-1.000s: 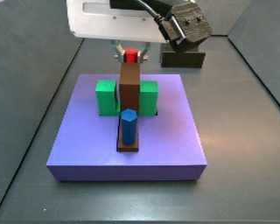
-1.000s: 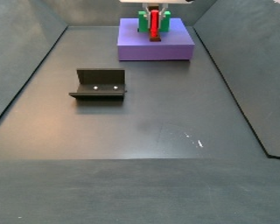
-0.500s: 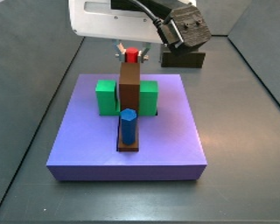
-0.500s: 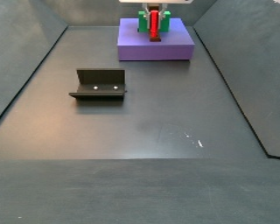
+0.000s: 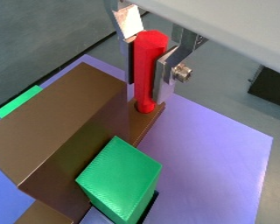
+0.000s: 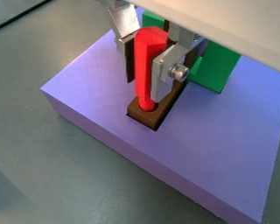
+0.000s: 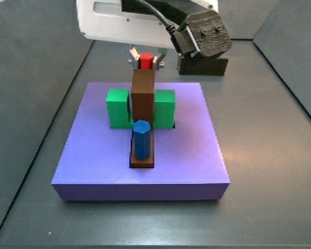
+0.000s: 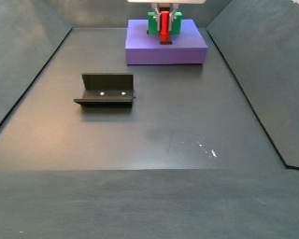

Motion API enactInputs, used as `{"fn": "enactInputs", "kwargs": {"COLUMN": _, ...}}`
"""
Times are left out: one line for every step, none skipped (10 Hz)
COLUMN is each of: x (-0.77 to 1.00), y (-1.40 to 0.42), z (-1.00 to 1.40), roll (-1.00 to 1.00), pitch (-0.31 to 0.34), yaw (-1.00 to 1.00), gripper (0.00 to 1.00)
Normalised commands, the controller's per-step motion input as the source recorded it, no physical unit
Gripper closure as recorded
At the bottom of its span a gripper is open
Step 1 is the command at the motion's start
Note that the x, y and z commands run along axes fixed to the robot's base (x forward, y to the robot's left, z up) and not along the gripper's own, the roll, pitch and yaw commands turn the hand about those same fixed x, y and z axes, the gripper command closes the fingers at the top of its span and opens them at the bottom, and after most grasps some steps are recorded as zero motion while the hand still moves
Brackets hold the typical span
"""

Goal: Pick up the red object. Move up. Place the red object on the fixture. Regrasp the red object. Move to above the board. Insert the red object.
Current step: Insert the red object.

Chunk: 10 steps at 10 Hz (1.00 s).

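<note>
Gripper (image 6: 150, 63): above the board's (image 6: 108, 114) far part, clamped on the upright red peg (image 6: 145, 74).
Peg tip: at the brown socket (image 6: 145, 115).
Risk: tilt could jam it on the rim.

Dark grey floor (image 8: 152, 121) carrying two things, well apart.

The board (image 8: 164, 51), a purple-blue slab, is seen lying flat on the floor at its far end in a side view; the fixture (image 8: 106, 91) (a dark L-shaped bracket on a base plate) is set directly on the floor nearer the middle; the gripper (image 7: 147, 56) is held over the board's far part, closed on the red object (image 7: 147, 62); low dark walls are seen bordering the floor.
</note>
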Motion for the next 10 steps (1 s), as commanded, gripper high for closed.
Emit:
{"fn": "enactInputs", "kwargs": {"x": 0.0, "y": -0.04, "z": -0.71, "roll": 0.17, "pitch": 0.0, "yaw": -0.09, "gripper": 1.0}}
{"fn": "enactInputs", "kwargs": {"x": 0.0, "y": -0.02, "z": -0.81, "roll": 0.13, "pitch": 0.0, "yaw": -0.09, "gripper": 1.0}}
{"fn": "enactInputs", "kwargs": {"x": 0.0, "y": 0.0, "z": -0.83, "roll": 0.11, "pitch": 0.057, "yaw": -0.12, "gripper": 1.0}}
{"fn": "enactInputs", "kwargs": {"x": 0.0, "y": 0.0, "z": -0.82, "roll": 0.08, "pitch": 0.117, "yaw": -0.18, "gripper": 1.0}}
{"fn": "enactInputs", "kwargs": {"x": 0.0, "y": 0.0, "z": -0.71, "roll": 0.06, "pitch": 0.133, "yaw": -0.21, "gripper": 1.0}}
{"fn": "enactInputs", "kwargs": {"x": 0.0, "y": 0.0, "z": 0.0, "roll": -0.03, "pitch": -0.016, "yaw": 0.0, "gripper": 1.0}}
{"fn": "enactInputs", "kwargs": {"x": 0.0, "y": 0.02, "z": 0.0, "roll": 0.0, "pitch": 0.0, "yaw": 0.0, "gripper": 1.0}}
{"fn": "enactInputs", "kwargs": {"x": 0.0, "y": 0.0, "z": -0.44, "roll": 0.15, "pitch": 0.034, "yaw": -0.1, "gripper": 1.0}}
{"fn": "enactInputs", "kwargs": {"x": -0.06, "y": -0.03, "z": -0.79, "roll": 0.06, "pitch": 0.047, "yaw": -0.12, "gripper": 1.0}}
{"fn": "enactInputs", "kwargs": {"x": -0.08, "y": -0.03, "z": -0.89, "roll": 0.0, "pitch": 0.033, "yaw": -0.1, "gripper": 1.0}}
